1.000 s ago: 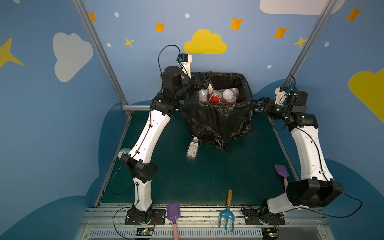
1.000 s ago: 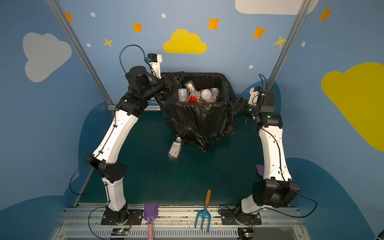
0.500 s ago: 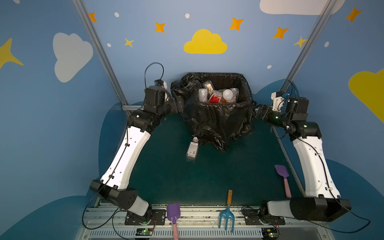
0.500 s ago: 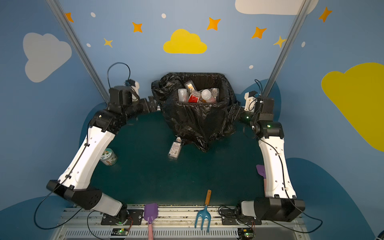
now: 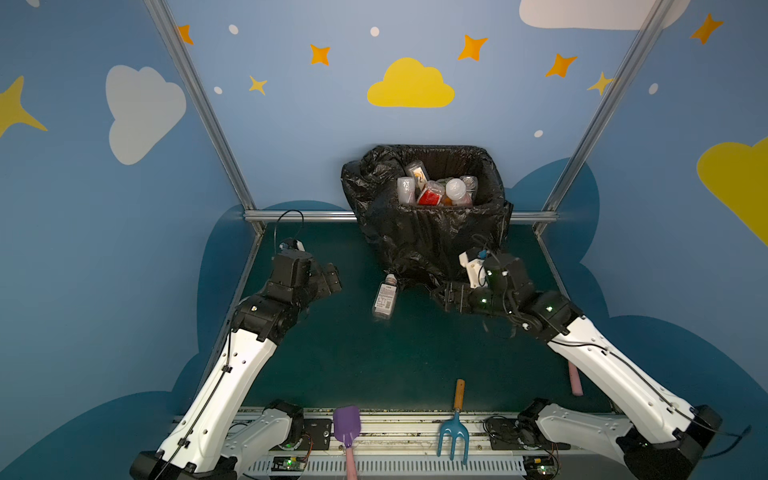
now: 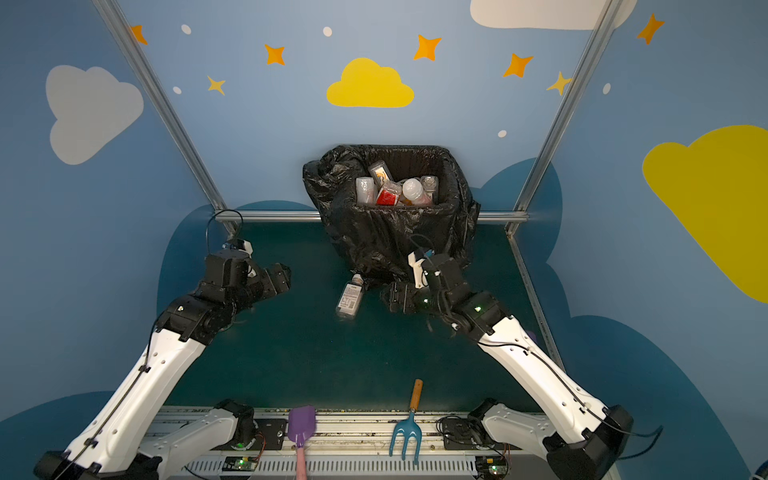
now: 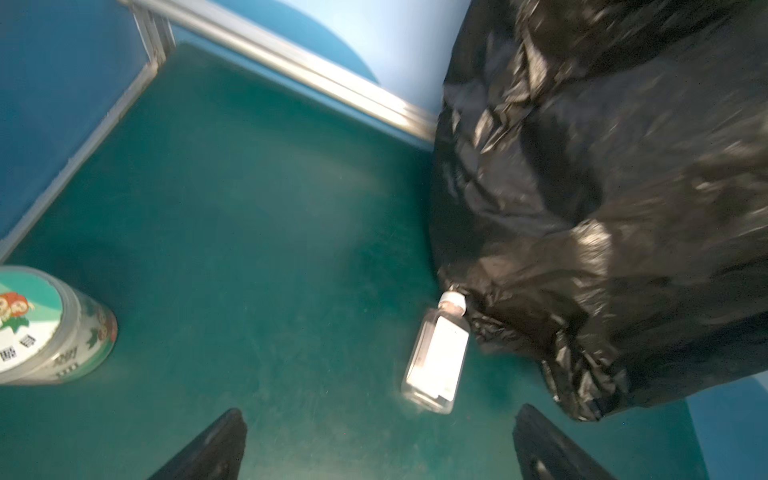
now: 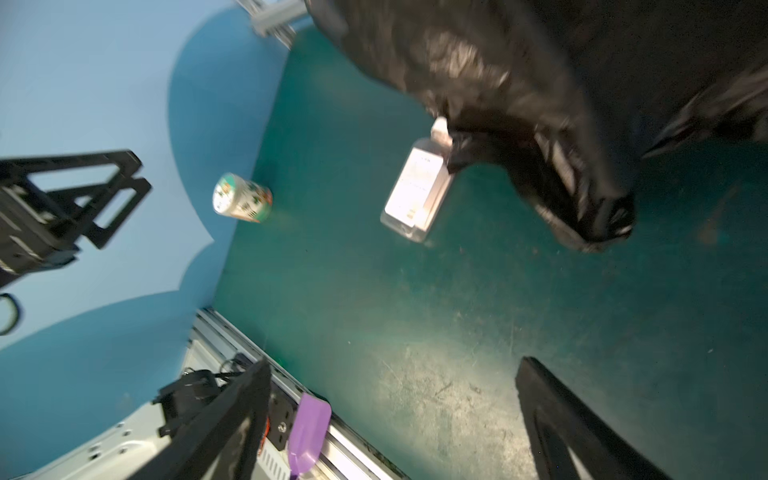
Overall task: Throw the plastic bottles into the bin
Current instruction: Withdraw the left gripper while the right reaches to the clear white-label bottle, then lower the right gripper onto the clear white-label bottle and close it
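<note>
Green desk (image 5: pixel 374 365): one bottle (image 5: pixel 384 296) lies near-to-far, cap against bin (image 5: pixel 415 241). Right fingers (image 8: pixel 536 386), wide and empty, appear nearer than left fingers (image 7: pixel 208 449), likewise wide.

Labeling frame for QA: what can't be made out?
Jar: behind the left arm in both top views; wrist views show it.
Bottles in the bin: lower ones buried under the top layer; count unclear.
Loose bottle: label blurred in wrist views, too small in top views.
Pink handle: head under the right arm in a top view.
</note>
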Tool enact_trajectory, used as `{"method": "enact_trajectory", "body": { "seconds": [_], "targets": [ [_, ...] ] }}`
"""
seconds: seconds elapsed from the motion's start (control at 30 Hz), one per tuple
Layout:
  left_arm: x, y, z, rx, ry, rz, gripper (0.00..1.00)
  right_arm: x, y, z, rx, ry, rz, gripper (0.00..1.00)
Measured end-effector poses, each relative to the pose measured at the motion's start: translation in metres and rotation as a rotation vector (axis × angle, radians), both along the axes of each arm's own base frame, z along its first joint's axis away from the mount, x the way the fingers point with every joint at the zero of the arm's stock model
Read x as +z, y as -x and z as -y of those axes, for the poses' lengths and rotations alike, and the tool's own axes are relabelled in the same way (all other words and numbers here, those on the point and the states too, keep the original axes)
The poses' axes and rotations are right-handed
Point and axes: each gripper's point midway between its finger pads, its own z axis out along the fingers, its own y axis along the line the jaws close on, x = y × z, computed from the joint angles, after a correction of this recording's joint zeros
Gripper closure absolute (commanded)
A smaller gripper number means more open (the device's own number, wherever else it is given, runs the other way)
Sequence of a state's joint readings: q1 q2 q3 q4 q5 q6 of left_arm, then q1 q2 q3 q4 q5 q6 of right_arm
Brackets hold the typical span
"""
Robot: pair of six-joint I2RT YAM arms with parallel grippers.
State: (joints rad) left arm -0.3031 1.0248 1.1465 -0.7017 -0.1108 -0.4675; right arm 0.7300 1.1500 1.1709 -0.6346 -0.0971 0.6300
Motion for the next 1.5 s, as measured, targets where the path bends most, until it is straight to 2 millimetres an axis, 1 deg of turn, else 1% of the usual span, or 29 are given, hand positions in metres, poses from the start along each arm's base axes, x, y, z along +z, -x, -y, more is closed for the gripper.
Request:
{"method": "enact_trajectory", "body": {
  "seconds": [0.07,0.17,0.23,0.33,0.4,0.47,0.7,0.8,0.9,1.03,1.17,1.27,1.37,1.5],
  "targets": [
    [-0.008,0.002,-0.001,0.006,0.001,-0.022,0.00,-0.016,-0.001,-0.015,-0.014,0.043,-0.017,0.08],
    [-0.008,0.006,-0.001,0.004,0.007,-0.020,0.00,-0.047,-0.008,-0.036,-0.054,0.114,-0.054,0.08],
    [-0.001,0.013,-0.003,0.004,0.014,0.003,0.00,-0.068,-0.014,-0.050,-0.081,0.158,-0.082,0.07],
    [0.012,0.025,-0.007,0.007,0.032,0.046,0.00,-0.093,-0.026,-0.070,-0.116,0.194,-0.124,0.06],
    [0.019,0.031,-0.008,0.005,0.044,0.073,0.00,-0.103,-0.036,-0.083,-0.138,0.201,-0.147,0.05],
    [0.020,0.035,-0.009,0.004,0.048,0.081,0.00,-0.112,-0.047,-0.096,-0.158,0.198,-0.159,0.05],
    [0.004,0.042,-0.008,-0.003,0.051,0.028,0.00,-0.152,-0.079,-0.137,-0.179,0.230,-0.211,0.05],
    [0.004,0.045,-0.009,-0.003,0.051,0.027,0.00,-0.168,-0.089,-0.150,-0.179,0.253,-0.228,0.04],
    [0.005,0.050,-0.011,-0.003,0.051,0.029,0.00,-0.180,-0.095,-0.157,-0.182,0.280,-0.240,0.04],
    [0.006,0.055,-0.014,0.000,0.038,0.023,0.00,-0.183,-0.106,-0.159,-0.215,0.325,-0.232,0.04],
    [0.009,0.058,-0.018,0.000,0.015,0.027,0.00,-0.182,-0.114,-0.152,-0.258,0.369,-0.213,0.04],
    [0.011,0.061,-0.023,0.008,0.000,0.035,0.00,-0.186,-0.119,-0.149,-0.278,0.400,-0.219,0.04],
    [0.013,0.064,-0.026,0.015,-0.008,0.042,0.00,-0.195,-0.124,-0.150,-0.285,0.426,-0.228,0.05],
    [0.014,0.067,-0.028,0.018,-0.013,0.049,0.00,-0.209,-0.126,-0.149,-0.281,0.465,-0.250,0.08]
  ]
}}
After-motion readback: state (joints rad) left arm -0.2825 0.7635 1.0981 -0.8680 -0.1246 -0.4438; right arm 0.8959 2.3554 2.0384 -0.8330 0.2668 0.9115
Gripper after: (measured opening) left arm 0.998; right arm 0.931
